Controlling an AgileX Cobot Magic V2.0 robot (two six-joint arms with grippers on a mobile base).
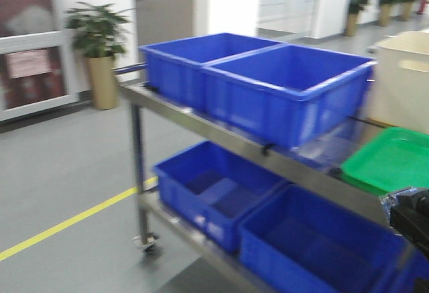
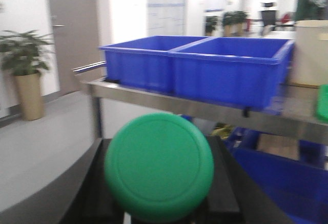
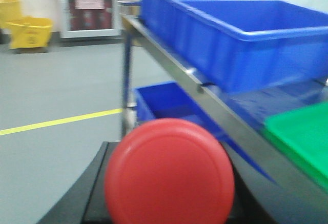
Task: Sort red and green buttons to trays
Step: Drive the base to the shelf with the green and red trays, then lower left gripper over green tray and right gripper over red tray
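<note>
**Now: two buttons held**

My left pincer (image 2: 160, 203) pinches one green button (image 2: 159, 165); my right pincer (image 3: 166, 208) pinches one red button (image 3: 169, 171). One green tray (image 1: 395, 162) lies on the steel cart's (image 1: 201, 122) top shelf, beside two blue crates (image 1: 288, 92) and a cream tub (image 1: 402, 78); two lower crates (image 1: 214, 192) sit beneath. Grey floor (image 1: 60, 172), yellow line (image 1: 67, 224).

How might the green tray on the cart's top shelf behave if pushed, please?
The green tray looks shallow and glossy, so probably light and a little flexible. On the smooth steel shelf it would likely slide easily. It lies near the shelf's edge, so a push might tip it off.
</note>
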